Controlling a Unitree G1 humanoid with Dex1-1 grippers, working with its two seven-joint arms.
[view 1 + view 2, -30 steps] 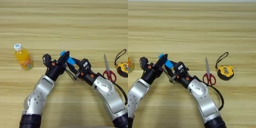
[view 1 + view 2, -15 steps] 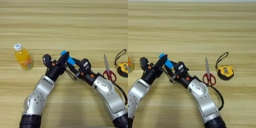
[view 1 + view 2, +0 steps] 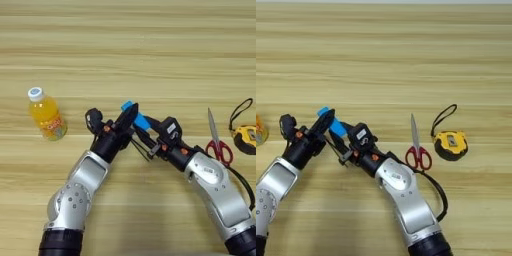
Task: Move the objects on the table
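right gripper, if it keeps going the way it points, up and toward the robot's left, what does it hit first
Most likely the light-blue block, right at the right gripper fingertips, with the left gripper crossing the same spot. Depth is hard to judge here.

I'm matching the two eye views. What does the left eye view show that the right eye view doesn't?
Left eye only: the whole juice bottle; the right eye catches just a sliver. Right eye only: the whole tape measure with its strap, cropped in the left eye. Both: scissors, and the left gripper and right gripper meeting at the blue block.
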